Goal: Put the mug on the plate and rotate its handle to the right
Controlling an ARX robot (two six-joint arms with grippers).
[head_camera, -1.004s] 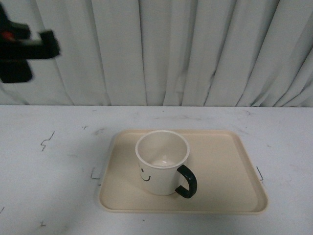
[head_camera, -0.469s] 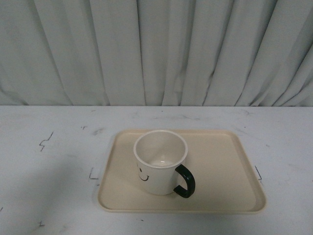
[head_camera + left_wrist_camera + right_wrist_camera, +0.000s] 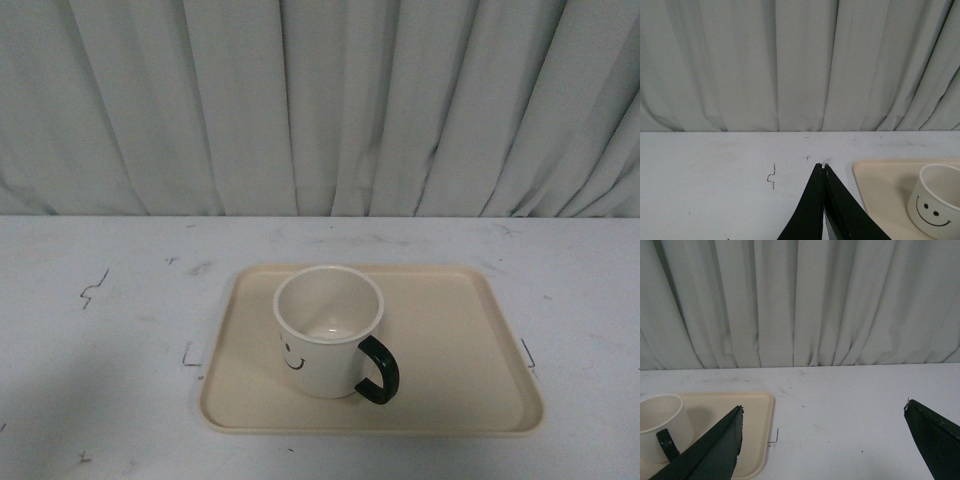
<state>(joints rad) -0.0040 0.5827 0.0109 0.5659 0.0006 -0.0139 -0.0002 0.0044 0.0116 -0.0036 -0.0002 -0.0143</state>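
Mug [image 3: 325,352] seated on plate [image 3: 460,340]; handle [image 3: 380,370] turned right-front of mug, likely nearer right pincer [image 3: 823,406], spread wide, empty; left pincer [image 3: 823,165] closed, empty.

Readable text: none.
Mug [image 3: 936,201]: black smiley face printed on its side.
Desk [image 3: 110,390]: small dark marks, illegible.

You had one mug [image 3: 328,330], carrying one handle [image 3: 378,370] and one smiley face [image 3: 292,358]. You had one plate [image 3: 460,340]. One table [image 3: 100,350], one curtain [image 3: 320,100]. Grippers: you had two, one left gripper [image 3: 823,166] in its wrist view and one right gripper [image 3: 823,406] in the other. Each gripper showed two fingers [image 3: 715,450], four total.
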